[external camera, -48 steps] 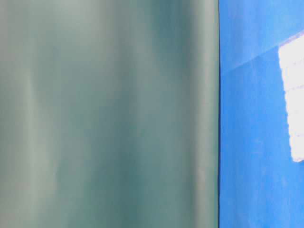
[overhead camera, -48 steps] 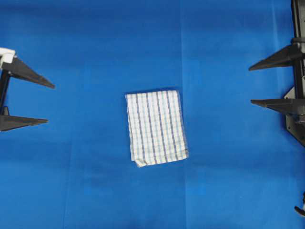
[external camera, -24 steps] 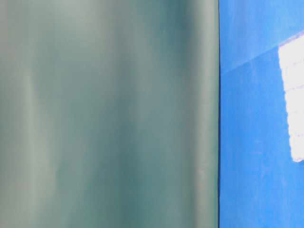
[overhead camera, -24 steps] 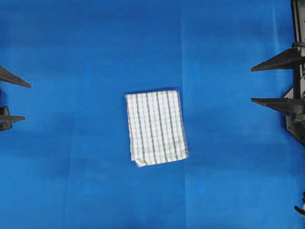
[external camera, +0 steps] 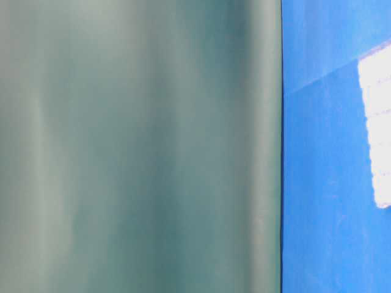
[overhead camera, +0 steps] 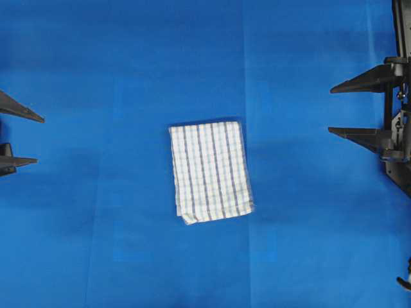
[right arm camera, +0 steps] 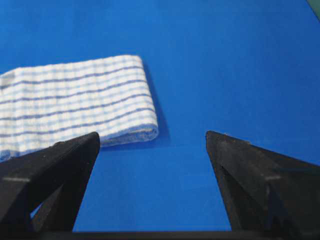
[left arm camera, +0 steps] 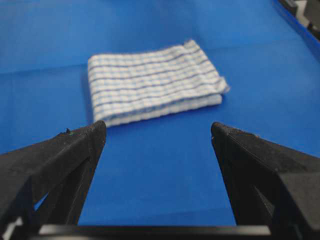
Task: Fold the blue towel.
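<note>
The towel (overhead camera: 210, 172) is white with thin dark-blue and light-blue stripes. It lies folded into a small thick rectangle at the middle of the blue table covering (overhead camera: 128, 64). It also shows in the left wrist view (left arm camera: 152, 80), in the right wrist view (right arm camera: 75, 100), and as a blurred white patch in the table-level view (external camera: 377, 134). My left gripper (overhead camera: 38, 140) is open and empty at the far left edge, well clear of the towel. My right gripper (overhead camera: 331, 109) is open and empty at the far right, also apart from it.
A large blurred grey-green surface (external camera: 140, 146) fills most of the table-level view. Black arm hardware (overhead camera: 401, 96) stands along the right edge of the overhead view. Faint crease lines cross the table covering.
My left gripper drew back toward the left edge, then held still. My right gripper shifted slightly inward, toward the towel. The towel has not moved.
</note>
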Action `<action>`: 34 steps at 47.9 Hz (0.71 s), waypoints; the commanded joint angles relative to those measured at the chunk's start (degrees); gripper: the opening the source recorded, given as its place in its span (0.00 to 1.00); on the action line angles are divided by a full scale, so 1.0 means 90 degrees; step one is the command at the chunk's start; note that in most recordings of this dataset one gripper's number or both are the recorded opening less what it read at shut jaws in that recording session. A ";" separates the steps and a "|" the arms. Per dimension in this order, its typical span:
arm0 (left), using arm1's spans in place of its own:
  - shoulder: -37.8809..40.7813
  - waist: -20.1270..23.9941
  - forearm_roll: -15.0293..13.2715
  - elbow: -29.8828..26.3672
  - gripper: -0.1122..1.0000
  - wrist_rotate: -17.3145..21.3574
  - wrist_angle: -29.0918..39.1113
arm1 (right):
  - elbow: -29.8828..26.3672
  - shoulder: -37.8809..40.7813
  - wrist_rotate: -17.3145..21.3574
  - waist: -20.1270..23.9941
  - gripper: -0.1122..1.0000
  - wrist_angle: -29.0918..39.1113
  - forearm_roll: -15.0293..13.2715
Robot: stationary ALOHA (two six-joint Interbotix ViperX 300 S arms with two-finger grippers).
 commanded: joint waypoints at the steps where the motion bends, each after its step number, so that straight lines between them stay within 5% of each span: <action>1: 0.0078 0.0020 -0.0010 -0.0078 0.84 -0.0010 -0.0039 | -0.0078 0.0059 0.0010 -0.0010 0.87 -0.0049 0.0010; 34: 0.0068 0.0020 -0.0020 -0.0078 0.84 -0.0127 0.0010 | -0.0088 0.0049 0.0010 0.0088 0.86 -0.0039 0.0010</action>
